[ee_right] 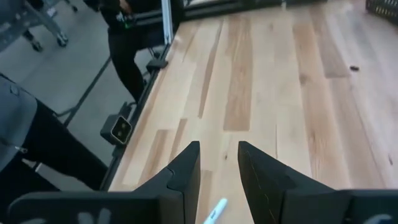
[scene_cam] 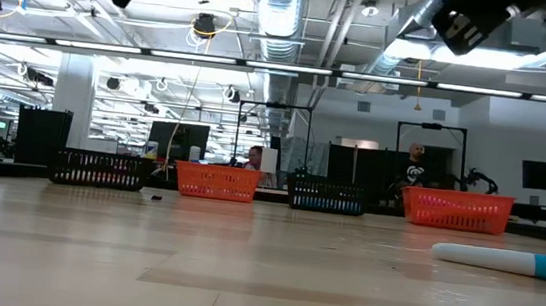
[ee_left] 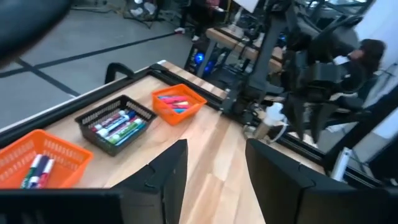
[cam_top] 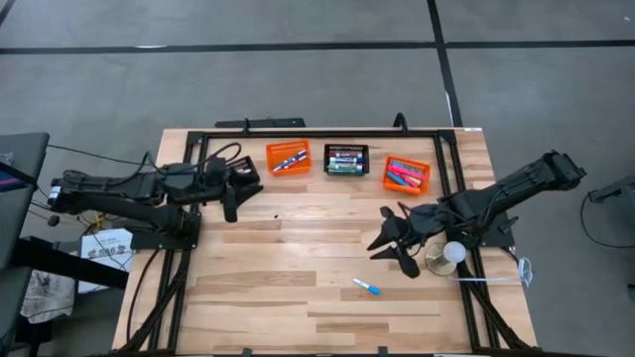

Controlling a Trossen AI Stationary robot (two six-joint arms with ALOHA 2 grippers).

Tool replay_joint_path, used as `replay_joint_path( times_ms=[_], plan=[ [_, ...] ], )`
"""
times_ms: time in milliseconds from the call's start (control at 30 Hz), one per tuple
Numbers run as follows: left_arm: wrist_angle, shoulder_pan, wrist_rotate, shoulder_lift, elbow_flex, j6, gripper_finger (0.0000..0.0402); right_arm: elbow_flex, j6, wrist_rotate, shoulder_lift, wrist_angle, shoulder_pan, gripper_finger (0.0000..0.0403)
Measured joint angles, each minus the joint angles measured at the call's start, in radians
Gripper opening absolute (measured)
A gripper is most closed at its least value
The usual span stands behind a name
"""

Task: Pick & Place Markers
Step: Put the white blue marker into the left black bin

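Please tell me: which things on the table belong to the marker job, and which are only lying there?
Job: loose marker; markers in the baskets; left gripper; right gripper.
Just lying about: white ball by the right arm; small dark speck.

Wooden table [cam_top: 298, 288] carried three small mesh baskets in a row along its far edge: left orange basket [cam_top: 289, 157], black basket [cam_top: 346, 159] in the middle, right orange basket [cam_top: 407, 175] toward the far right corner. A fourth, black basket [scene_cam: 101, 170] showed in the low view only. A white round object [cam_top: 453, 253] sat near the right edge.
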Motion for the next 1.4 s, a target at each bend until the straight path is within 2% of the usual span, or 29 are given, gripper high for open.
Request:
replay_joint_path(
  times_ms=[133,267,500,667,900,1100,1400],
  plan=[
    [0.0,-0.035,-0.002,-0.024,0.0,-0.001,0.0161,0.041,0.0,-0.003,0.087,-0.021,0.023,0.0098],
    [-0.005,-0.057,0.007,-0.05,0.0,0.001,0.0161,0.115,0.001,-0.019,0.221,-0.112,0.048,0.0098],
    [-0.011,-0.066,0.165,-0.082,-0.001,0.003,0.0159,0.243,0.007,-0.058,0.421,-0.232,0.091,0.0098],
    [-0.016,-0.067,0.183,-0.102,-0.001,0.003,0.0159,0.311,0.035,-0.058,0.513,-0.276,0.12,0.0098],
    [-0.03,-0.067,0.187,-0.163,-0.013,0.025,0.0159,0.359,0.159,-0.059,0.586,-0.334,0.145,0.0098],
    [-0.031,-0.067,0.207,-0.198,-0.061,0.021,0.0159,0.359,0.278,-0.058,0.587,-0.368,0.143,0.0105],
    [-0.025,-0.106,0.24,-0.219,-0.111,0.027,0.0159,0.359,0.387,-0.06,0.601,-0.395,0.146,0.0163]
  ],
)
